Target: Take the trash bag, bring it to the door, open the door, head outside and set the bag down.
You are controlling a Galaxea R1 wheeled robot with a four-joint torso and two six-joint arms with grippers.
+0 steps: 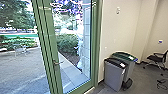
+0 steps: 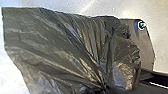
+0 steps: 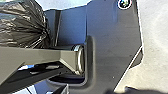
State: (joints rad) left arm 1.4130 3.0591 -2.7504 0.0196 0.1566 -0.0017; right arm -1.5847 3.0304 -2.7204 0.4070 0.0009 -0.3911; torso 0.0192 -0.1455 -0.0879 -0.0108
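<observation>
Trash bag (image 2: 62, 45), dark and thin-walled, spreads out from the left gripper (image 2: 104, 88), its folds drawn into a tight bunch; the fingers there look clamped on that gathered neck. What state the right gripper is in, I cannot tell.

Well beyond the fingers and the bag lies the paved yard (image 1: 22, 71), seen past the glazed door (image 1: 55, 75) in its green frame. The door looks shut, though the angle leaves some doubt. To the right of it, also apart from the fingers, two grey wheeled bins stand close together, the black-lidded bin (image 1: 113, 76) in front of the green-lidded bin (image 1: 130, 68). Farther off to that side is an office chair (image 1: 157, 58). The door's lever handle (image 1: 57, 63) has nothing on it.

So the bag is picked up and, I judge, the carry to the door is nearly finished; opening it, going out and setting the bag down remain. Smallest are the pale labels (image 1: 122, 65) on the bins; I can read no word or brand.
</observation>
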